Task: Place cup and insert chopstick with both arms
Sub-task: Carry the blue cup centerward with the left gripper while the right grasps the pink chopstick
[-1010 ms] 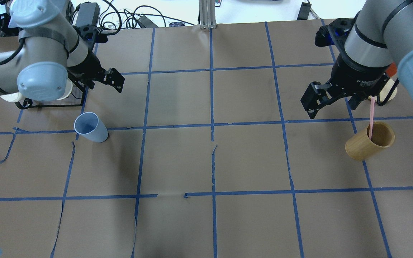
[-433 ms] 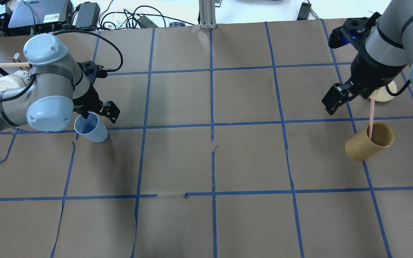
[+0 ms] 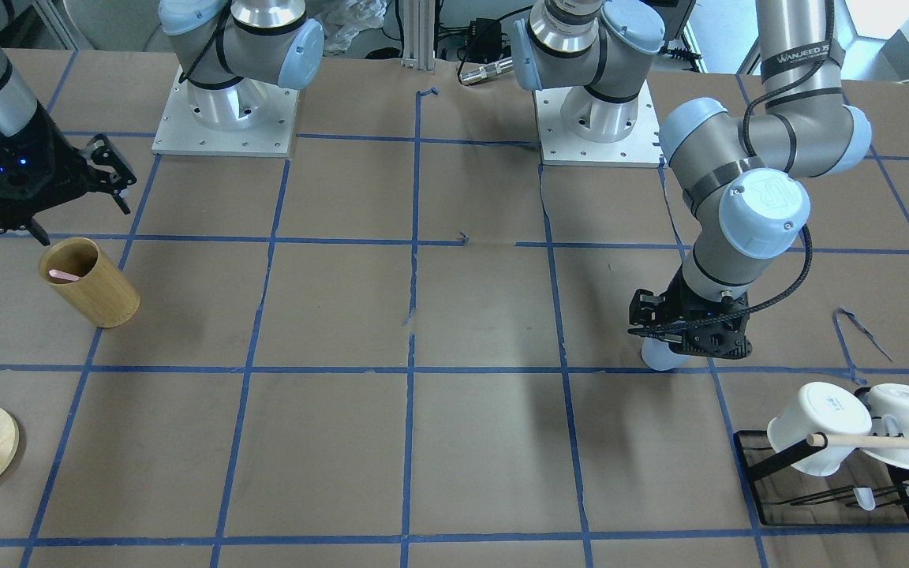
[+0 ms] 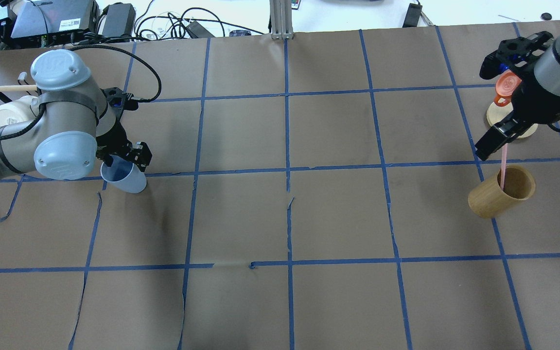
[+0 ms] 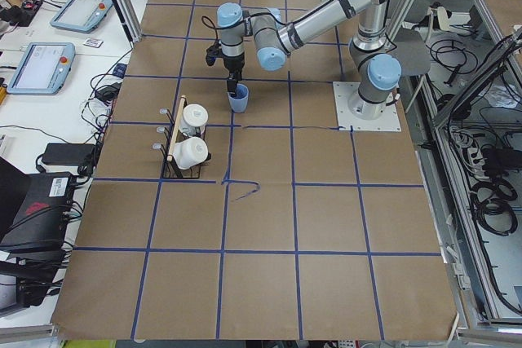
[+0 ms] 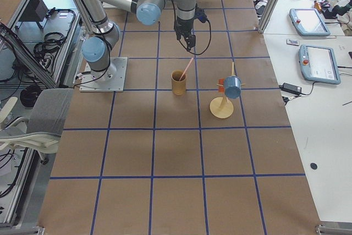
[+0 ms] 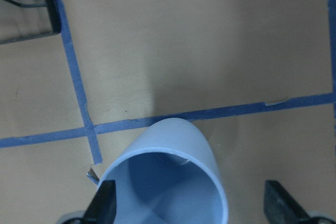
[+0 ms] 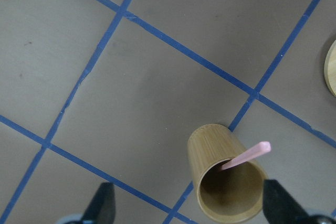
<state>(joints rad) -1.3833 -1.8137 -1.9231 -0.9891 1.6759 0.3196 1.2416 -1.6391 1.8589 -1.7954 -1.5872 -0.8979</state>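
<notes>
Since the light-blue plastic cup (image 4: 129, 181) is thin-walled, smooth and tapered, it should be light and slippery, and is best pinched near the rim. It stands upright on the paper-covered desk (image 4: 285, 218), with the left tool (image 7: 192, 208) open at its rim. The right tool (image 8: 192, 206) hangs open above the stiff pink chopstick (image 4: 503, 167), which leans in a bamboo holder (image 4: 489, 200).

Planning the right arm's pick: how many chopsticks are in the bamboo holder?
1. The pink chopstick leans inside the bamboo holder, its tip above the rim. The holder's shadowed bottom could hide more.
</notes>
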